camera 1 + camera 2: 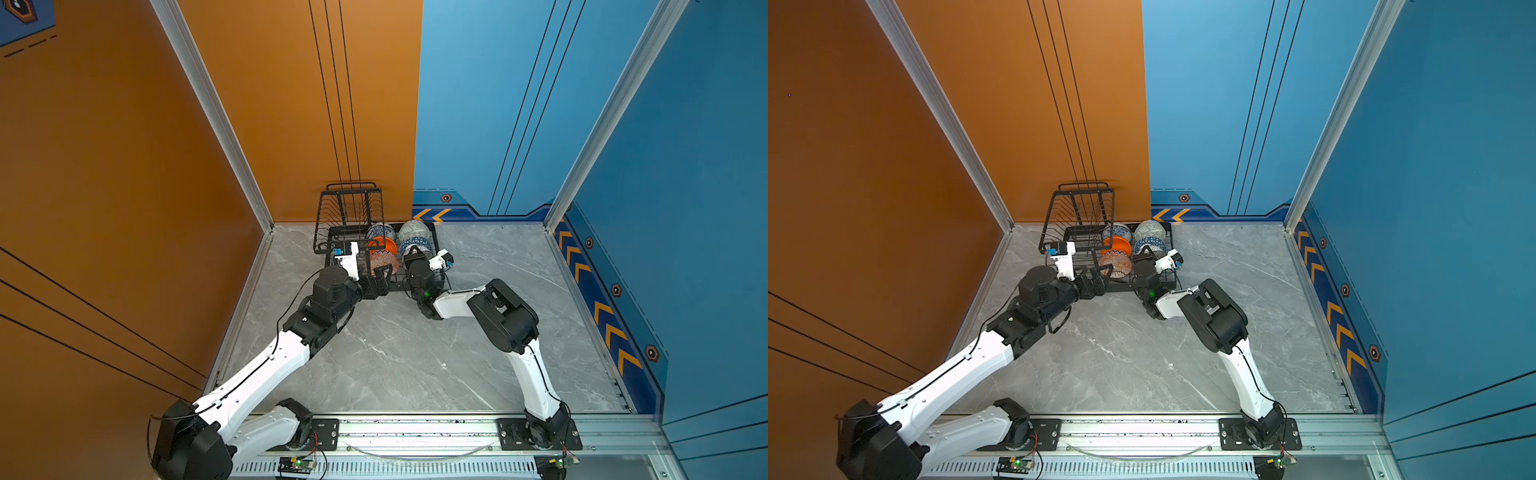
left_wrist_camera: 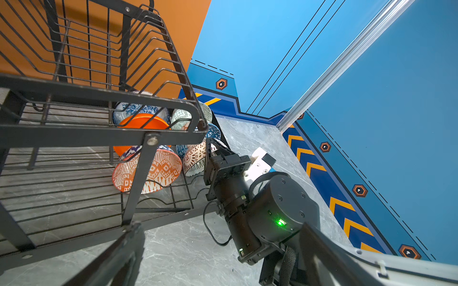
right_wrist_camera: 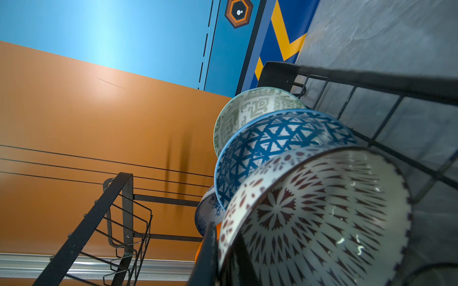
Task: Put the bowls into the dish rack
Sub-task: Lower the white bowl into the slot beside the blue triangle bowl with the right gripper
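The black wire dish rack (image 1: 353,190) (image 2: 99,96) stands at the back wall. Its lower tray holds two rows of bowls on edge: blue-white floral (image 2: 138,110), plain orange (image 2: 143,123) and orange-white geometric (image 2: 151,170); beside them pale green (image 3: 247,111), blue triangle-patterned (image 3: 267,138) and white lattice-patterned (image 3: 322,210). My right gripper (image 3: 223,257) (image 1: 413,254) is shut on the lattice bowl's rim, one finger inside and one outside. My left gripper (image 2: 223,260) (image 1: 383,272) hangs open at the rack's front edge, just before the geometric bowl, holding nothing.
The raised basket tier (image 1: 1079,212) overhangs the rack's left part, close above my left wrist. Both hands are near each other at the rack's front edge. Grey marble floor (image 1: 395,353) stretches in front. The orange and blue walls close in behind the rack.
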Controlling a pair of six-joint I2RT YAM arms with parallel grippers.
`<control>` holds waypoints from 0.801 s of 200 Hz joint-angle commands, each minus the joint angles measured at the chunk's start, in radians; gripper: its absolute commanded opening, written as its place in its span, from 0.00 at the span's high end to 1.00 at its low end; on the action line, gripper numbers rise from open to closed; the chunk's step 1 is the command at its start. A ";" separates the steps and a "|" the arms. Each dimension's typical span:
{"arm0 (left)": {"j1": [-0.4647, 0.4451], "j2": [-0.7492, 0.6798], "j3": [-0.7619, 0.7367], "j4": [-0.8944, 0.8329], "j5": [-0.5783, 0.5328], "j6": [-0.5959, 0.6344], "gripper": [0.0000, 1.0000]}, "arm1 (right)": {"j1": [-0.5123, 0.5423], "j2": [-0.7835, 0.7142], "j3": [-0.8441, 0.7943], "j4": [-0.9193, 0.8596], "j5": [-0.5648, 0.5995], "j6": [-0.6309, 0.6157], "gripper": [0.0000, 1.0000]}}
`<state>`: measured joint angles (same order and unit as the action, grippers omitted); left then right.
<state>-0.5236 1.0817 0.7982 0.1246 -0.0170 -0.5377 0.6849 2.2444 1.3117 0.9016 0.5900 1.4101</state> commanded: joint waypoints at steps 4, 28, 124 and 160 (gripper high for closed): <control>0.009 -0.011 -0.017 0.030 0.017 -0.006 0.02 | -0.012 -0.032 -0.030 -0.158 -0.035 0.033 1.00; 0.009 -0.011 -0.016 0.032 0.020 -0.008 0.02 | -0.008 -0.056 -0.042 -0.211 -0.040 0.040 1.00; 0.009 -0.022 -0.020 0.035 0.022 -0.014 0.02 | 0.010 -0.077 -0.040 -0.292 -0.065 0.076 1.00; 0.007 -0.025 -0.020 0.035 0.024 -0.013 0.02 | 0.006 -0.074 -0.009 -0.318 -0.075 0.076 0.96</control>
<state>-0.5236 1.0782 0.7887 0.1406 -0.0132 -0.5476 0.6853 2.1784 1.2964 0.7223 0.5457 1.4837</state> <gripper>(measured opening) 0.980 0.089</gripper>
